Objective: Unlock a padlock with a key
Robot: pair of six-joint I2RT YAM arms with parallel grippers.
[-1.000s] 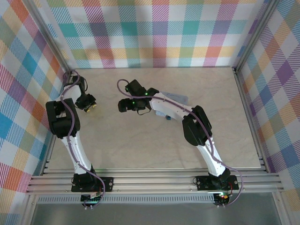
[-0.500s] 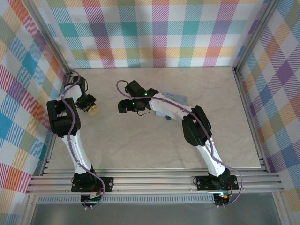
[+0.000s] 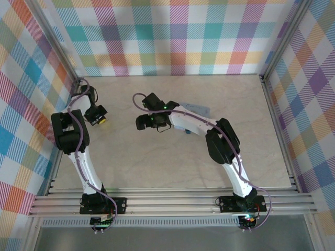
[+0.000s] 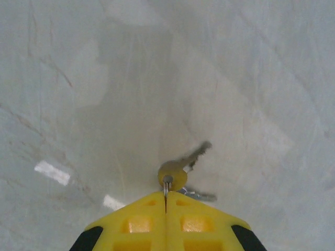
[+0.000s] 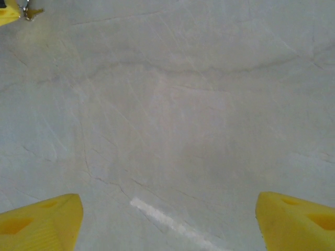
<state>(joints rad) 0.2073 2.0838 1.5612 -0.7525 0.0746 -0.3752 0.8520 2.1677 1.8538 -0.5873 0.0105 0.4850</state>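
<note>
- Marble-look tabletop (image 3: 157, 172), plaid walls on three sides, two arms reaching in from the near edge.
- left claw (image 4: 166, 201): yellow tips pressed together, no gap. A thin metal sliver sits in the seam.
- key (image 4: 177, 172): round head touches the very front of the left claw's tips, and the blade points ahead and to the right of them. Looks like a pinch on the edge of the head or its ring.
- second metal piece (image 4: 203, 196): just right of the left claw's tips, beside the key head. Could be another key or a ring; can't tell.
- Can't tell whether the key is lifted or resting on the tabletop.
- right claw (image 5: 167, 219): jaws wide apart, nothing between them, bare tabletop ahead. The key shows far ahead and to its left.
- padlock (image 3: 187, 131): small dark-blue spot behind the right claw, tucked against that arm's forearm and well apart from the left claw.
- pale blue box (image 3: 196, 107): one edge peeks out on the far side of the same forearm.
- Progress, my read: key grab looks done, so it's early. Left to do: secure the padlock, insert the key, turn it, pop the shackle.
- Hard to make out: the padlock is mostly under the arm, and its shackle, keyhole and locked state are too small to read.
</note>
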